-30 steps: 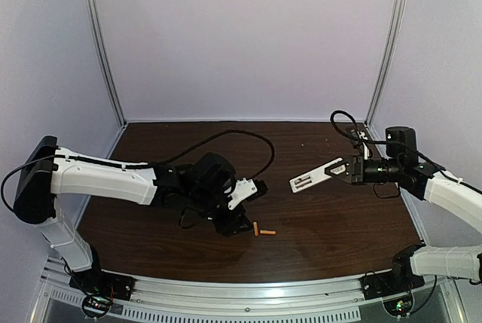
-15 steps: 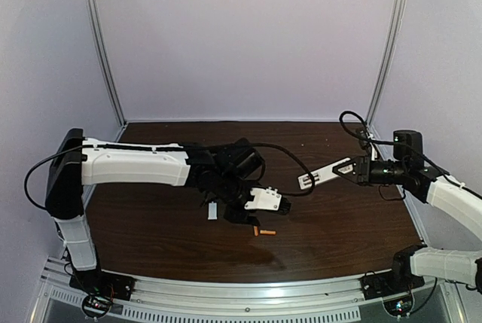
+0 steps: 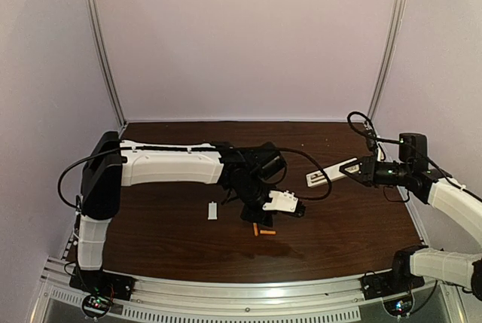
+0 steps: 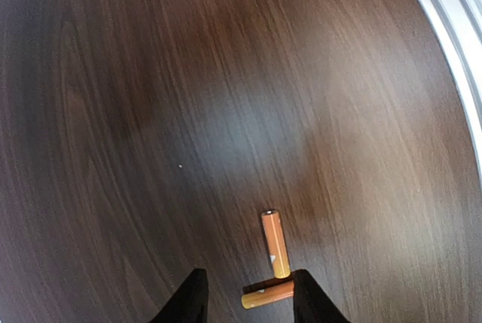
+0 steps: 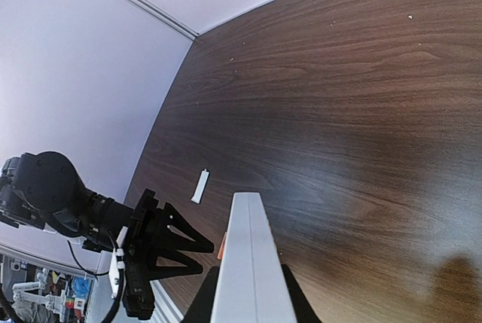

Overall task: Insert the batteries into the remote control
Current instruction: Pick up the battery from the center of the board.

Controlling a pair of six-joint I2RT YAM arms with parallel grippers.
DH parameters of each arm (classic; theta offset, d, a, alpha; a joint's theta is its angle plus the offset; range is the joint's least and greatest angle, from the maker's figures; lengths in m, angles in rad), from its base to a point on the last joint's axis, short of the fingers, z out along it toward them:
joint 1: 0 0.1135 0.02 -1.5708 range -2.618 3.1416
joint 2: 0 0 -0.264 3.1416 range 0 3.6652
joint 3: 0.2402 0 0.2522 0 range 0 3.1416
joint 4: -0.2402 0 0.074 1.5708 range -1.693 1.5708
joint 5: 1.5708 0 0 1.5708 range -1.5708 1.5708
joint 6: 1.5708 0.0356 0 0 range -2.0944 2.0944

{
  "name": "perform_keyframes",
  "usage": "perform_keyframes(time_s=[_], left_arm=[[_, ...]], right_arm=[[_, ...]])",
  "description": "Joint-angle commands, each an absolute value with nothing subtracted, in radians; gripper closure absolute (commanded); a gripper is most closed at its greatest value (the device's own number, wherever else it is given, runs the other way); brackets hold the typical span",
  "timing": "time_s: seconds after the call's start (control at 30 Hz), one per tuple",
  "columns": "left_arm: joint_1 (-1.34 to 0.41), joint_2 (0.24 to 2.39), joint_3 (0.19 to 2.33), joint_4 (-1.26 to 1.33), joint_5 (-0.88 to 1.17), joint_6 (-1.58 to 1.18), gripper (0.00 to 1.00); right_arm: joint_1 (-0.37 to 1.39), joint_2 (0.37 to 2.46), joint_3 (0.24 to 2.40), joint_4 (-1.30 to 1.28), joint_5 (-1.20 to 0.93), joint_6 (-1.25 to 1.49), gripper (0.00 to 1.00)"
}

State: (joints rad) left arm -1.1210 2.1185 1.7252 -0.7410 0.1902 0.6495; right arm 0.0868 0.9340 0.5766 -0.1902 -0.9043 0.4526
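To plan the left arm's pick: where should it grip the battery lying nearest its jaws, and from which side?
Probably its middle, from above, jaws across the round sides. The battery lies flat, pointing from finger to finger, so the left gripper should turn first.

The top camera sits high behind me, taking in the whole table (image 3: 361,248). My left wrist camera looks straight down, close over the batteries (image 4: 275,244). My right wrist camera looks along the remote (image 5: 245,263) toward my left arm (image 5: 45,191), across the same tabletop.
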Motion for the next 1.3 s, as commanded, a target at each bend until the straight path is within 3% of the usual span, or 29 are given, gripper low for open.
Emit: perform_keyframes(time_s=[0.0, 0.3, 0.83, 1.27], left_arm=[[-1.127, 2.166, 1.786, -0.795, 0.216, 0.601, 0.59], [-1.126, 2.252, 1.862, -0.831, 0.212, 0.542, 0.67], [-1.126, 2.311, 1.888, -0.864, 0.227, 0.528, 0.69], [-1.130, 2.342, 1.908, -0.869, 0.226, 0.523, 0.79]], right_arm=[[0.076, 0.920, 0.561, -0.168, -0.916, 0.462, 1.00], [0.074, 0.927, 0.555, -0.157, -0.920, 0.465, 1.00], [0.065, 0.928, 0.551, -0.164, -0.911, 0.463, 1.00], [0.060, 0.924, 0.548, -0.160, -0.914, 0.466, 1.00]])
